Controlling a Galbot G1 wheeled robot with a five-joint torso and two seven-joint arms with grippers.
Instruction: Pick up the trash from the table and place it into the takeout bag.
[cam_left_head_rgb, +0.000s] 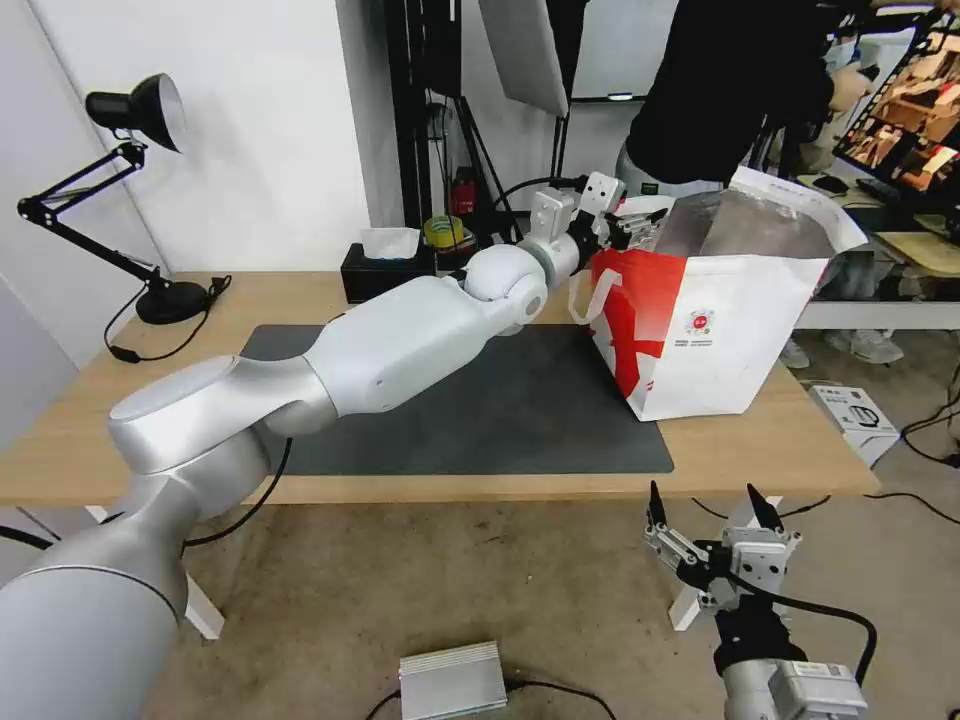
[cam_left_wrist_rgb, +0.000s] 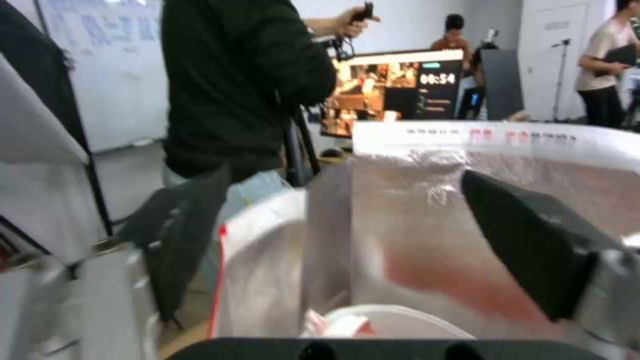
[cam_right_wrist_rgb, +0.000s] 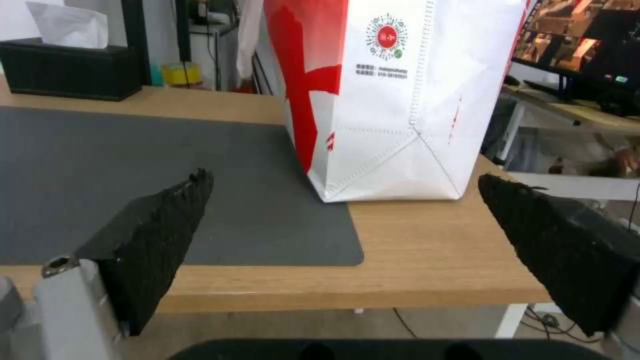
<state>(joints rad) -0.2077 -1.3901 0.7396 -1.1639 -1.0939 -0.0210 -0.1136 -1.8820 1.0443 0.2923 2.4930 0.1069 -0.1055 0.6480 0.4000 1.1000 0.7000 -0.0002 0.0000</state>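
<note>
A: What sits nearest the robot?

B: The right gripper, held level in front of the table, above the height of its top, fingers spread wide with nothing between them.

A: And on the tabletop?

B: The dark grey mat, with the takeout bag standing on its right end, partly on bare wood. The mat carries no trash that I can see.

A: Then where is the trash?

B: In the left wrist view a white rounded rim with a touch of red lies low inside the bag's silver lining. It is probably one of the used items; I cannot tell which.

A: The left gripper?

B: The left gripper is at the bag's mouth, jaws parted wide, holding nothing.

A: How would the bag handle?

B: Light and soft-walled, I would judge, likely to tip if nudged; the white loop handle looks like the safest grip.
</note>
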